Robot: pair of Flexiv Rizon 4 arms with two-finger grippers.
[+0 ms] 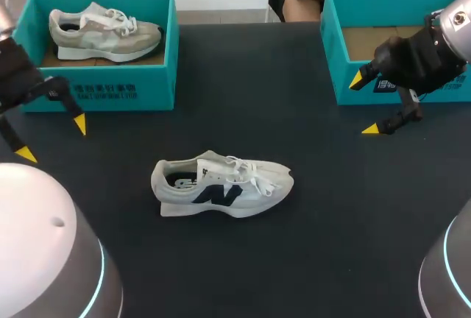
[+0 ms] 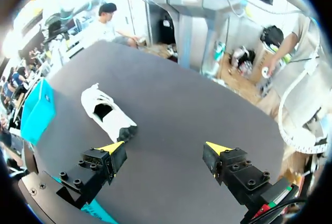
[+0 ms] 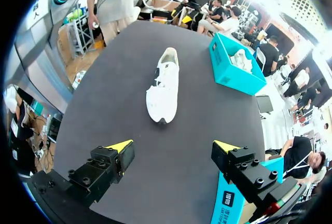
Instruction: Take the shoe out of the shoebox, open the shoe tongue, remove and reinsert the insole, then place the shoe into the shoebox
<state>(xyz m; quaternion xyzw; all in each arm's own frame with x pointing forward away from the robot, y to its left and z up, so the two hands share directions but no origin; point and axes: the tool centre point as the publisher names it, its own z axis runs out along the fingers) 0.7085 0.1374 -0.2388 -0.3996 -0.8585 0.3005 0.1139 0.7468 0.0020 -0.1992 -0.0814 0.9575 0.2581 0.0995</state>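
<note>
The white shoe (image 1: pixel 224 185) sits out on the dark surface (image 1: pixel 309 252), placed where either arm could reach its tongue. The left fingers (image 1: pixel 79 124) and right fingers (image 1: pixel 372 129) hover apart, empty. Beyond, the right shoebox (image 1: pixel 331 38) is empty, likely awaiting it; the left shoebox (image 1: pixel 110 90) holds a grey shoe (image 1: pixel 103 31).

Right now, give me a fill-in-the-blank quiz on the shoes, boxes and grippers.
The white sneaker lies on the black ___, outside the right shoebox. The grey sneaker sits in the ___ shoebox. The left gripper and right gripper are both ___, holding nothing. Missing: table; left; open.
</note>
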